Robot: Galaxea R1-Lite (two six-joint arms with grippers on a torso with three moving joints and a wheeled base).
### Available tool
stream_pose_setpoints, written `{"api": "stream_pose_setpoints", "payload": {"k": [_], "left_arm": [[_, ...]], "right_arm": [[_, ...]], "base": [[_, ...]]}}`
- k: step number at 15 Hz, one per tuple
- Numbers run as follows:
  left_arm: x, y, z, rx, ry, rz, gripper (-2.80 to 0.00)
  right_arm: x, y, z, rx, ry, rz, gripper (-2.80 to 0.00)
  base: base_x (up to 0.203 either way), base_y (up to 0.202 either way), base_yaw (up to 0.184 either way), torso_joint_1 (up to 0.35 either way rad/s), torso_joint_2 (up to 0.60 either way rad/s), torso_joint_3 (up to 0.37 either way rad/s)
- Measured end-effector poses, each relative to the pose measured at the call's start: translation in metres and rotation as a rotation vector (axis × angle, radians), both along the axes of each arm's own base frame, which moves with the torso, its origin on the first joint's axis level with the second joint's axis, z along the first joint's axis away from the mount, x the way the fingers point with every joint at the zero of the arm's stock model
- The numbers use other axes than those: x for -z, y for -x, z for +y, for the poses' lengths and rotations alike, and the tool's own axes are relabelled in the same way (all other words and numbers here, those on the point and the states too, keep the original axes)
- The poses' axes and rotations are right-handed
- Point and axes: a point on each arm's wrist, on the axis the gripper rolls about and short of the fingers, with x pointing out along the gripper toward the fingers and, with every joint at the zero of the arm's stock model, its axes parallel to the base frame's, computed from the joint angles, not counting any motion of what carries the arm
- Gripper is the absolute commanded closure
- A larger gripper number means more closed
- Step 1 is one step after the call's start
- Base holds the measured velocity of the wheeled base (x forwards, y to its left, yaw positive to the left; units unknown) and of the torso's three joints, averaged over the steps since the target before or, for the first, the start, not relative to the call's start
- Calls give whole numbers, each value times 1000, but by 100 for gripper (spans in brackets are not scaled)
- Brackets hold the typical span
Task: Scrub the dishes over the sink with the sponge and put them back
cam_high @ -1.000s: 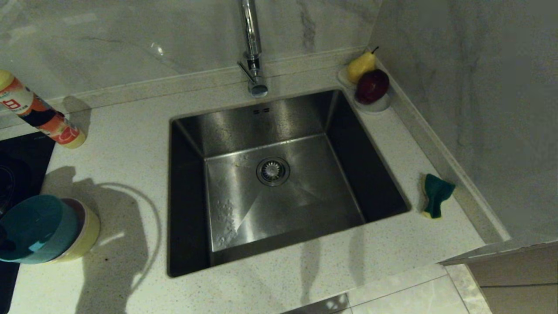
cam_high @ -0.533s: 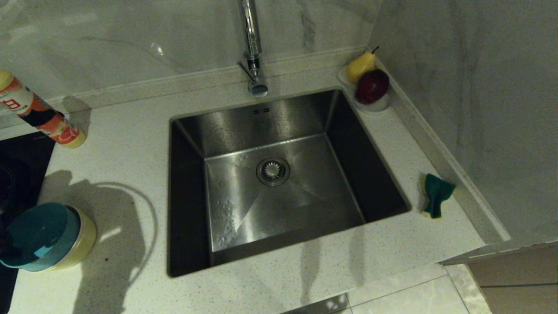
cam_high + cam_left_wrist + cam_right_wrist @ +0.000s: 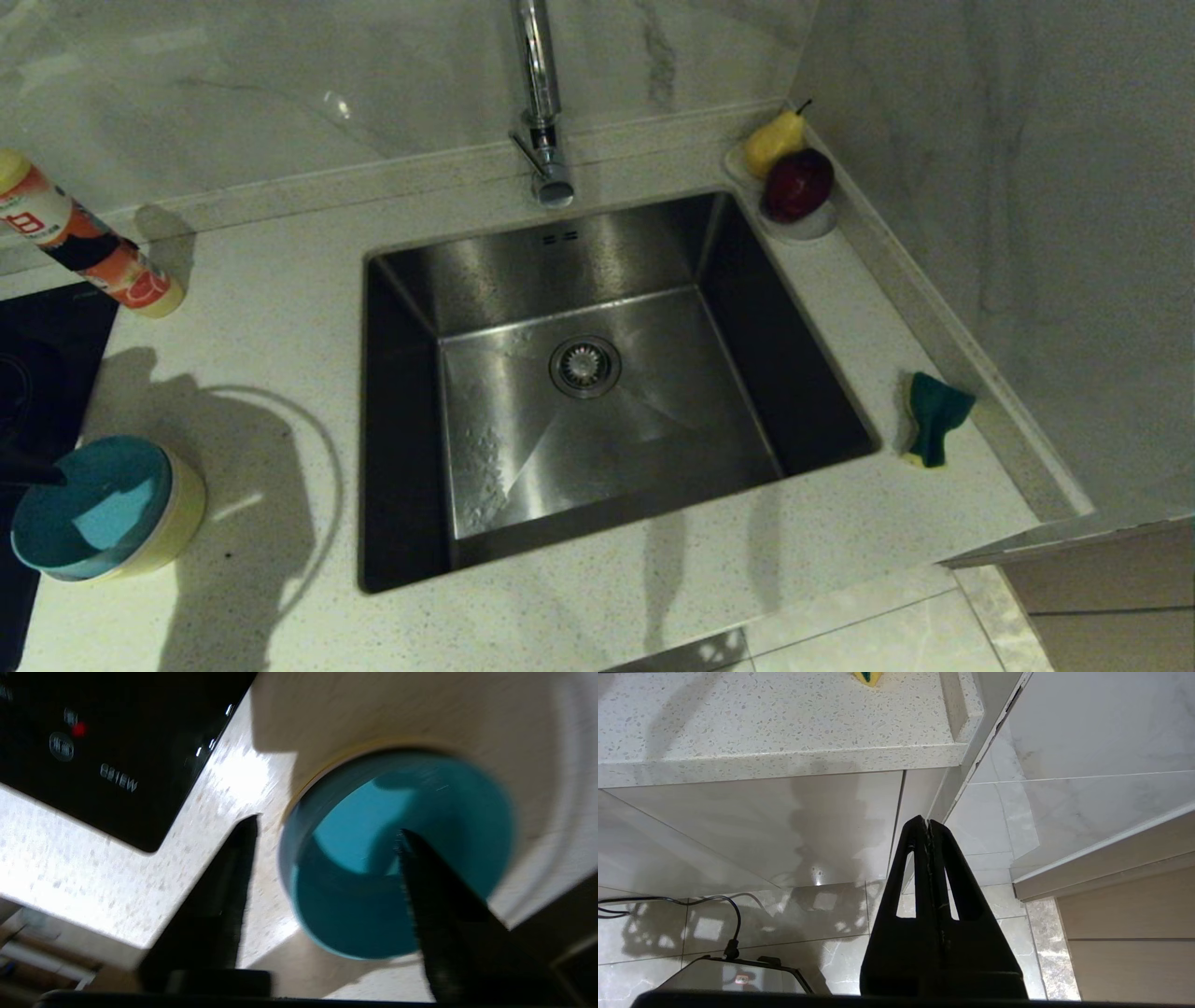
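Observation:
The dishes stand nested on the counter left of the sink (image 3: 401, 280): a light blue bowl (image 3: 89, 509) inside a yellow bowl (image 3: 182, 509). My left gripper (image 3: 329, 826) is open astride the blue bowl's (image 3: 420, 788) near rim, one finger outside over the counter and the other over the bowl's inside. Only a dark sliver of one of its fingers (image 3: 33, 474) shows in the head view. The sponge (image 3: 934, 415), green face up, lies on the counter right of the sink. My right gripper (image 3: 927, 822) hangs shut and empty out past the counter edge.
A chrome tap (image 3: 540, 103) rises behind the sink. A white saucer with a pear and a red apple (image 3: 794, 182) sits at the back right corner. A bottle (image 3: 84, 238) leans at the far left beside a black cooktop (image 3: 42, 345). Walls close the back and right.
The stacked bowls were tilted and held at the left edge; they have come down to rest on the counter, and my left gripper has opened off the rim.

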Motion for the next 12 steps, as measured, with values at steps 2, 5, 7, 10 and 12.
{"api": "stream_pose_setpoints", "payload": {"k": [2,5,7,10,12], "left_arm": [[-18,-1,2,-22,-26,-68,-280],[-44,-5,5,-31,-113,-184,0],[-57,-9,4,2,-179,-234,0],[-65,-28,-3,128,-317,-306,0],[-63,-44,-11,223,-414,-347,0]], "right_arm": [[0,0,0,0,0,0,0],[0,0,0,0,0,0,0],[0,0,0,0,0,0,0],[0,0,0,0,0,0,0],[0,0,0,0,0,0,0]], "base": [[0,0,0,0,0,0],[0,0,0,0,0,0],[0,0,0,0,0,0],[0,0,0,0,0,0],[0,0,0,0,0,0]]}}
